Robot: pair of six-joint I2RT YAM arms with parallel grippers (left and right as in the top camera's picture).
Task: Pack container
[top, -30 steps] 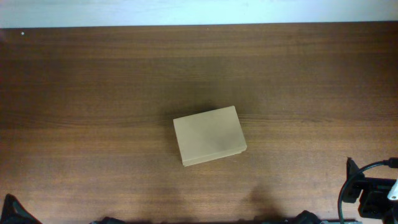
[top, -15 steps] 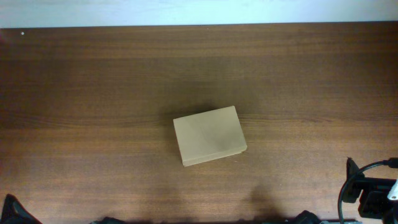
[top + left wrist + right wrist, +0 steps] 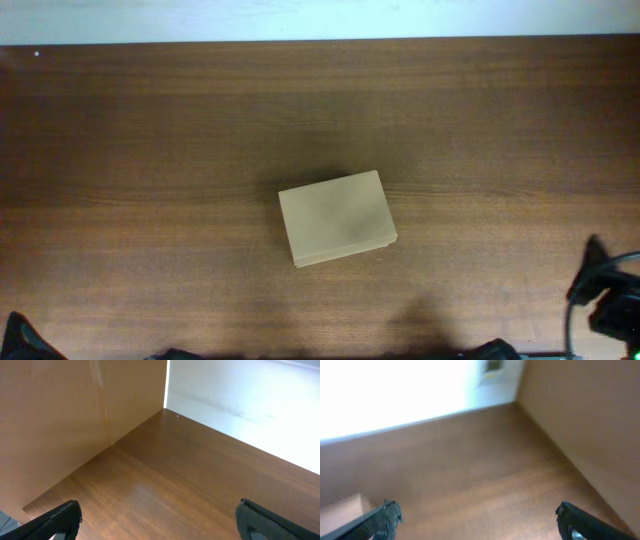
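Note:
The container (image 3: 336,218), a small tan cardboard box with its lid down, lies slightly turned near the middle of the brown table (image 3: 150,150). One tan corner of the container (image 3: 340,510) shows at the lower left of the right wrist view. My left gripper (image 3: 158,505) is open wide over bare wood, nothing between its fingers. My right gripper (image 3: 477,506) is also open and empty, to the right of the box and apart from it. From overhead only dark parts of the right arm (image 3: 610,300) and left arm (image 3: 20,335) show at the front corners.
A white wall (image 3: 320,20) runs along the table's far edge. A light wooden side panel (image 3: 60,420) stands at the table's left end, and another panel (image 3: 590,420) at the right end.
The right arm's dark parts at the front right corner have shifted to the right. The container and the left arm have not moved.

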